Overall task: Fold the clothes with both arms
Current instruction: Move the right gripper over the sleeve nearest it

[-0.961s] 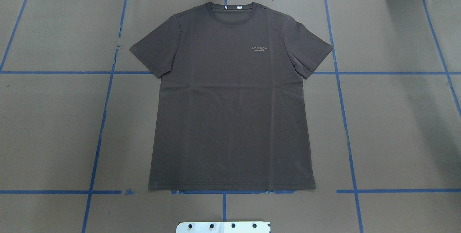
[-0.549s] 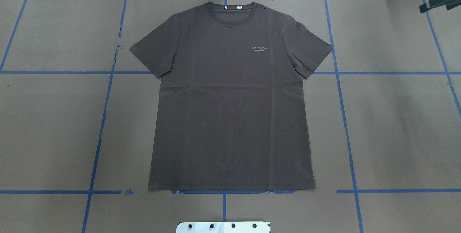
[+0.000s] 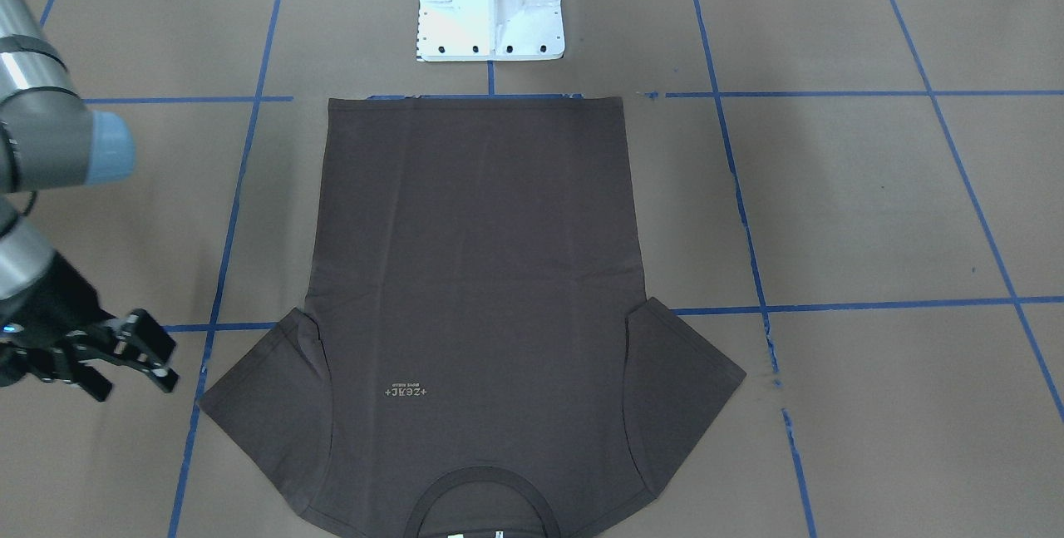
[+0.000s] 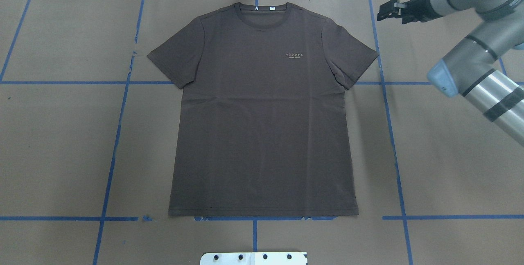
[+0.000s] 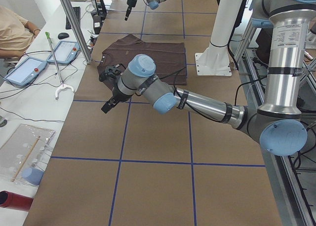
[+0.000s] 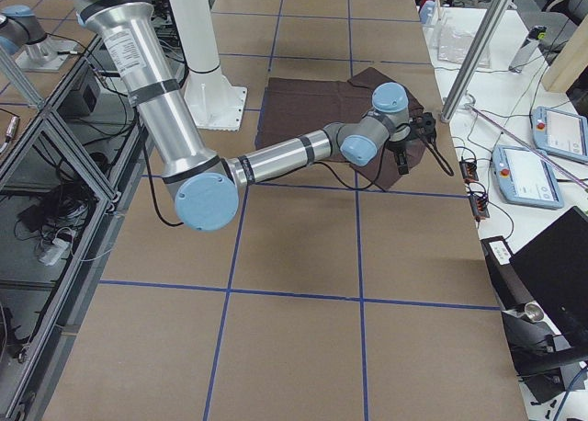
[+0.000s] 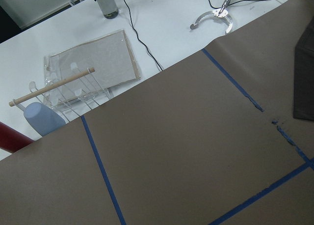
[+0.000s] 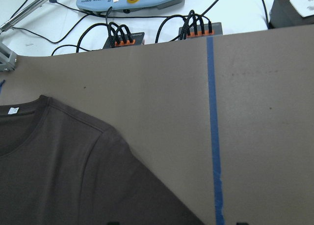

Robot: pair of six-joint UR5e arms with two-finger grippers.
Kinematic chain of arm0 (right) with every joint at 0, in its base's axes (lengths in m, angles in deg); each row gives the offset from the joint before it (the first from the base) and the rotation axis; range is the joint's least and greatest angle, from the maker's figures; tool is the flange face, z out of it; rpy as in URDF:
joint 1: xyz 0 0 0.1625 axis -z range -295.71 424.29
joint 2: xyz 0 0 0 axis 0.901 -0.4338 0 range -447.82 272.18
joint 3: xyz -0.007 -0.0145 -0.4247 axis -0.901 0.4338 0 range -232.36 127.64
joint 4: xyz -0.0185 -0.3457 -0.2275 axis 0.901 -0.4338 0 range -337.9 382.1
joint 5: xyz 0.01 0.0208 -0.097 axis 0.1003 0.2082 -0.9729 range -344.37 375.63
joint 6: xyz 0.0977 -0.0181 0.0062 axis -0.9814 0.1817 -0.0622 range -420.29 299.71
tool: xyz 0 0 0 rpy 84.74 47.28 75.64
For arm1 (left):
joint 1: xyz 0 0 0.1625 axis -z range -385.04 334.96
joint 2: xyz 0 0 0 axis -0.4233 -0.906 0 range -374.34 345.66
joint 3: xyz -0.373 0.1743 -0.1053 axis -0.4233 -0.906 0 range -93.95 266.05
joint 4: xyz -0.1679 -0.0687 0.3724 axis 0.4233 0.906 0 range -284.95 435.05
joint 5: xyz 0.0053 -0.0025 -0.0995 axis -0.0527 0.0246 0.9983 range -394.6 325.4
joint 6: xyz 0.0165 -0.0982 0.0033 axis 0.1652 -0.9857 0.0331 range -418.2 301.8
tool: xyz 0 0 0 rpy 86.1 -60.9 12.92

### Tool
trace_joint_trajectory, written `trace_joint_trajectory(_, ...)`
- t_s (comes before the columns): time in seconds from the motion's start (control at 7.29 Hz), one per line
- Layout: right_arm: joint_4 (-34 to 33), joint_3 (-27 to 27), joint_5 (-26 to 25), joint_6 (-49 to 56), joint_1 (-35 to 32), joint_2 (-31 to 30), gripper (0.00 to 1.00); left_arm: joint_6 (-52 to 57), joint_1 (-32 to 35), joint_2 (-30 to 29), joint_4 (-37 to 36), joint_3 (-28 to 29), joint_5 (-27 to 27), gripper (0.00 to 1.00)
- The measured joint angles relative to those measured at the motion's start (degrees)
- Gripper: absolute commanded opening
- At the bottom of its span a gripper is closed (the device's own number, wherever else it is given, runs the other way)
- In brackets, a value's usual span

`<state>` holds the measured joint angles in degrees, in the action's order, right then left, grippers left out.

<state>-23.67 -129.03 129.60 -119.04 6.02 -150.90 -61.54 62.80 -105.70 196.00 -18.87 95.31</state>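
A dark brown short-sleeved T-shirt (image 4: 262,125) is spread flat; the black right gripper (image 3: 137,367) is held wide; the left gripper (image 5: 108,90) cannot be judged.

The brown-papered table (image 4: 57,146), gridded with blue tape (image 4: 116,142), bears a dark brown T-shirt (image 4: 262,125) flat at frame centre, white pedestal (image 4: 254,258) bottom centre.

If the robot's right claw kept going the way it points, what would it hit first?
The right gripper would probably meet the T-shirt at its near sleeve, by the shoulder. Only bare table cover lies between, though its height is hard to judge.
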Motion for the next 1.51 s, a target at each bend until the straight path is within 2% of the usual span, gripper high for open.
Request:
trace_joint_trajectory(0.27,4.8,5.3,-4.5,-3.0,3.9,0.9,0.66,0.0,-0.2,-0.2,0.0,0.1,0.0,1.0)
trace_joint_trajectory(0.55,5.5,7.8,-7.4,-3.3,5.9,1.0,0.62,0.0,-0.3,-0.2,0.0,0.1,0.0,1.0)
trace_joint_trajectory(1.37,5.7,11.6,-8.9,-3.0,6.8,1.6,0.6,-0.1,-0.3,-0.7,0.0,0.1,-0.1,1.0)
trace_joint_trajectory(1.51,5.6,11.7,-9.0,-3.0,6.8,1.6,0.53,-0.1,-0.3,-0.7,0.0,0.1,-0.1,1.0)
